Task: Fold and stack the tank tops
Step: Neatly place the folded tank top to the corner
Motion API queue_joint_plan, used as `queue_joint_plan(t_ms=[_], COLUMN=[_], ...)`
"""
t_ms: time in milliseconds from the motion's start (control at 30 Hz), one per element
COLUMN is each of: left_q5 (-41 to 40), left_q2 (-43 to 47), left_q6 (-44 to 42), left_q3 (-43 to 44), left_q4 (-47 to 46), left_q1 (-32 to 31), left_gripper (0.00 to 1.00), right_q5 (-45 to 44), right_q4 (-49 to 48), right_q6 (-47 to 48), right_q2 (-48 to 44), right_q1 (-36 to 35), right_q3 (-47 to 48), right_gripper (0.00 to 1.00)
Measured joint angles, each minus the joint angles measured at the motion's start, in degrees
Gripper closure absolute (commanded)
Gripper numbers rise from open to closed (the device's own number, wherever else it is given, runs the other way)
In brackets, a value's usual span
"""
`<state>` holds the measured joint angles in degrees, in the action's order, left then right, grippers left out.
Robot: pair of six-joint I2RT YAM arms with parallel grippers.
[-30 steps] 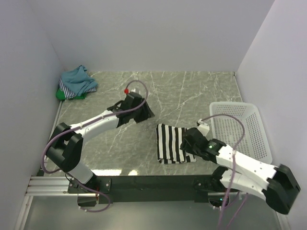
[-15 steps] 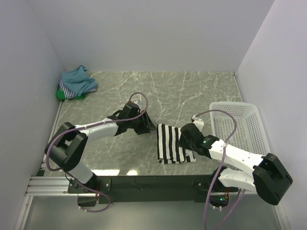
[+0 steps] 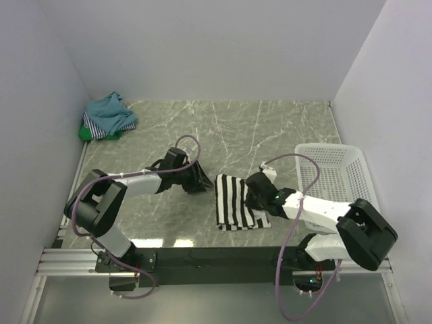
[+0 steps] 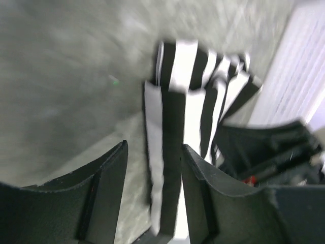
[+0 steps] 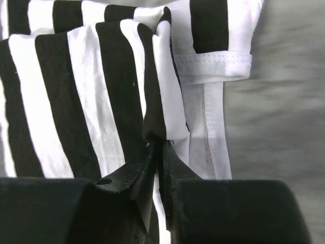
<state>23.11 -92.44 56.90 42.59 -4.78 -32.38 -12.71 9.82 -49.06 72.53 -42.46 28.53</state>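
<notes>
My right gripper (image 5: 158, 145) is clenched on a raised fold of the black-and-white striped tank top (image 3: 233, 206), which lies folded on the marble surface (image 3: 270, 128). My left gripper (image 4: 155, 147) is released, jaws spread, with the top's edge just ahead of it. The other tank tops (image 3: 108, 116) sit heaped well beyond the left gripper, in the far corner.

tank top (image 3: 233, 202) near-centre on table (image 3: 270, 128) | other tops (image 3: 108, 116) far-left corner | basket (image 3: 337, 179) right
</notes>
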Motion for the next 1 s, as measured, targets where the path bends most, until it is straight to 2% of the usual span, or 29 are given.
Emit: queue_joint_plan(t_ms=[200,433,567,700,1000], left_q5=[0.2,-0.6,-3.1,-5.6,-13.1], left_q2=[1.6,6.8,9.9,12.0,14.8], left_q6=[-0.7,-3.6,-5.6,-7.0,-7.7], left_q3=[-0.2,-0.2,-0.2,0.0,0.1], left_q4=[1.6,7.5,11.4,14.4,18.5], left_q1=[7.1,14.4,17.7,18.0,13.5], left_gripper=[0.49,0.49,0.49,0.49,0.51], right_q5=[2.0,4.7,4.6,4.0,2.6], right_q4=[-3.0,-6.1,-4.8,-2.6,0.2], right_q6=[-3.7,-7.7,-8.0,-7.2,-6.1], right_q2=[9.1,21.7,21.7,19.7,14.5], right_q1=[-5.7,-10.3,-10.3,-9.2,-7.6], right_q3=[8.0,22.2,25.5,26.3,24.4], right_gripper=[1.0,1.0,1.0,1.0,1.0])
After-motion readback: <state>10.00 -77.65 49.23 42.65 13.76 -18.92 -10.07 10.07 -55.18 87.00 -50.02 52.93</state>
